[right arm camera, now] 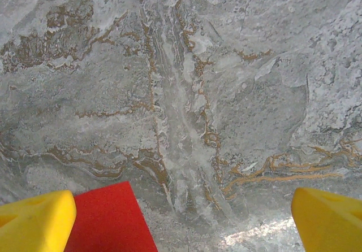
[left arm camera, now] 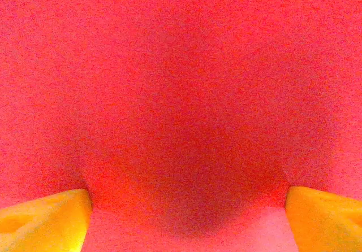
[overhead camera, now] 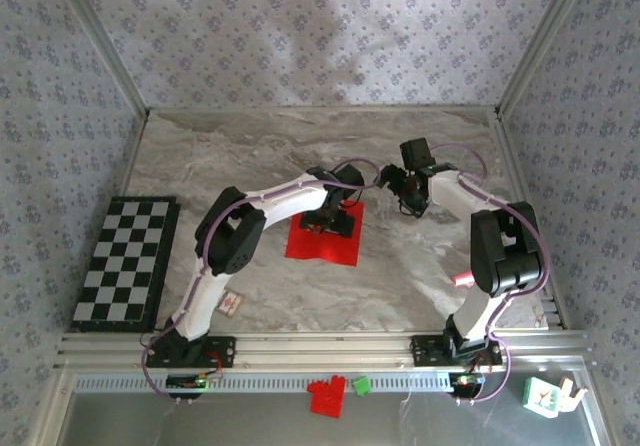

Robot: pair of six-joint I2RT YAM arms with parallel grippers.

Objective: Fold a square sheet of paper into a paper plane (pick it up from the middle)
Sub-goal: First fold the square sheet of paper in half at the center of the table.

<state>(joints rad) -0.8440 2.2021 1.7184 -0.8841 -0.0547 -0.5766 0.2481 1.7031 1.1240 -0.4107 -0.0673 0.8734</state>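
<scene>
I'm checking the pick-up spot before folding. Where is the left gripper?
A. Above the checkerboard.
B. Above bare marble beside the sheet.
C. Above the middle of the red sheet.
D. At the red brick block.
C: the left gripper sits over the middle of the square sheet of paper, with red paper between its open fingers.

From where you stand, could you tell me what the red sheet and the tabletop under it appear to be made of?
The red sheet looks like thin matte paper: it lies flat, with crisp straight edges. The tabletop looks like grey marble with brown veins and a soft glare, possibly a printed laminate.
</scene>
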